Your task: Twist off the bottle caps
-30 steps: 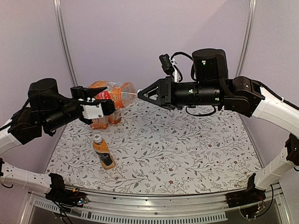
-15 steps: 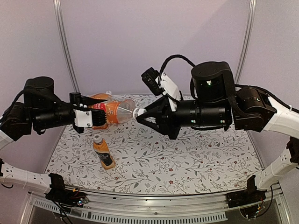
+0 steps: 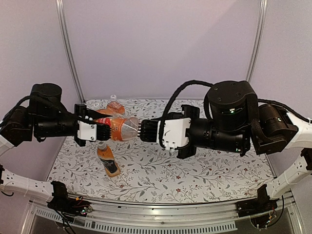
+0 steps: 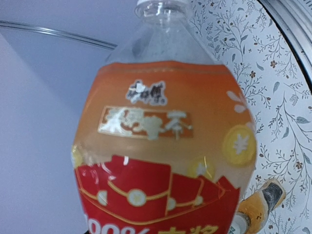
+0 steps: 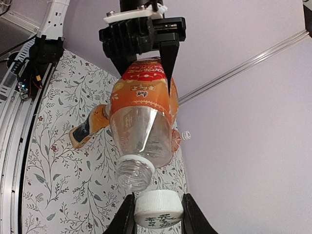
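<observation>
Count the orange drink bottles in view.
4: the held bottle in the left gripper; the near bottle on the mat; the back bottle; a fourth bottle beside it, partly hidden behind that gripper.

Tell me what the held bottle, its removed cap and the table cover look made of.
Bottle: thin clear plastic, glossy; you can see through the empty neck end. Its label looks like a printed orange-red film sleeve. Cap: opaque white plastic, smooth, slightly shiny, dark print on its face. Table cover: matte floral-printed sheet; cloth or vinyl, cannot tell.
</observation>
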Action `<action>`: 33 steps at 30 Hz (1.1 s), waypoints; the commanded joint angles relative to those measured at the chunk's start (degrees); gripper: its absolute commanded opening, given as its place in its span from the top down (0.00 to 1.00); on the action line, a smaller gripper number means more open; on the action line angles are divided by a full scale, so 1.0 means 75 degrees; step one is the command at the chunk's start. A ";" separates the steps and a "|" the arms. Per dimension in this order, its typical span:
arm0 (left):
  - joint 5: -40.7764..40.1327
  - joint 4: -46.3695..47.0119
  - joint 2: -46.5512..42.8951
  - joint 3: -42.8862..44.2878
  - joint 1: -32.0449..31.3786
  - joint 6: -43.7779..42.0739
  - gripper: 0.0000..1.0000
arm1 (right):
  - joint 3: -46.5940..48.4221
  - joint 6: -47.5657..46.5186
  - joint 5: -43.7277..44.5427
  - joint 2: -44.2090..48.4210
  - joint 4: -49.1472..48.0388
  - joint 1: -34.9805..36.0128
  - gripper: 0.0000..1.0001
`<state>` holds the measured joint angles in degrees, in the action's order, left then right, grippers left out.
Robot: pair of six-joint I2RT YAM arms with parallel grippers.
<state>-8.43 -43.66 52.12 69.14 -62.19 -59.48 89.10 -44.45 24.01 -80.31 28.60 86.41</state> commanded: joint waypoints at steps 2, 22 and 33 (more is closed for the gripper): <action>-0.0392 0.0645 -0.0093 -0.0005 0.0019 0.0211 0.81 | -0.0162 0.1126 0.1370 0.0692 -0.0252 -0.1016 1.00; -0.0099 0.1117 0.0216 0.1081 0.0254 0.2102 0.77 | -0.0997 0.8703 -0.1063 -0.2876 0.5338 -0.6478 1.00; -0.0066 0.1139 0.0113 0.0976 0.0265 0.2005 0.77 | -0.1530 0.8725 -0.2148 -0.4177 0.4294 -0.6479 0.86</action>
<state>-9.41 -35.53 53.58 76.99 -60.95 -44.75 78.50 19.79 11.73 -109.84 64.34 37.85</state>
